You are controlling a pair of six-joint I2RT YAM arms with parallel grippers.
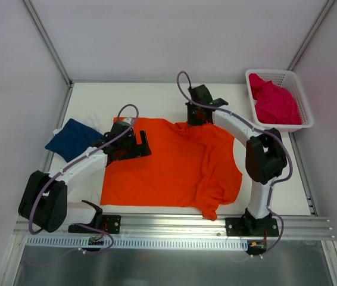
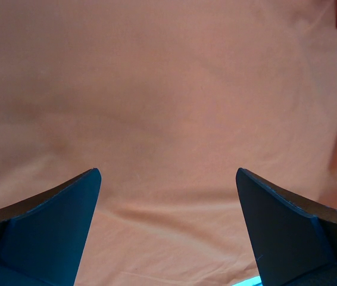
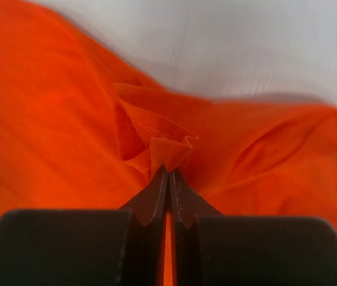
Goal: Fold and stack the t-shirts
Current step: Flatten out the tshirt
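**Orange shirt pinched at its far edge; left fingers spread wide**

The white mesh basket (image 1: 302, 106) stood in the table's (image 1: 156, 95) far right corner with the magenta t-shirt (image 1: 274, 102) heaped inside. The navy t-shirt (image 1: 72, 138) lay folded at the left edge, just beside the left arm. The orange t-shirt (image 1: 174, 164) was spread across the middle of the table. Both arms reached over it and covered parts of its far edge.

The right gripper (image 3: 168, 173) was clamped shut on a small peak of orange cloth at the shirt's far edge. The left gripper (image 2: 168, 179) hung over the shirt's far left part, its fingers (image 2: 55, 220) wide apart and holding nothing.

From above, the left gripper's open fingers could be made out beside its wrist housing. Whether the left fingertips touched the cloth could not be told. The left wrist view showed little besides orange fabric.

The orange cloth was soft and matte, wrinkled toward the right, with one sleeve trailing onto the metal rail (image 1: 174, 223) at the near edge.
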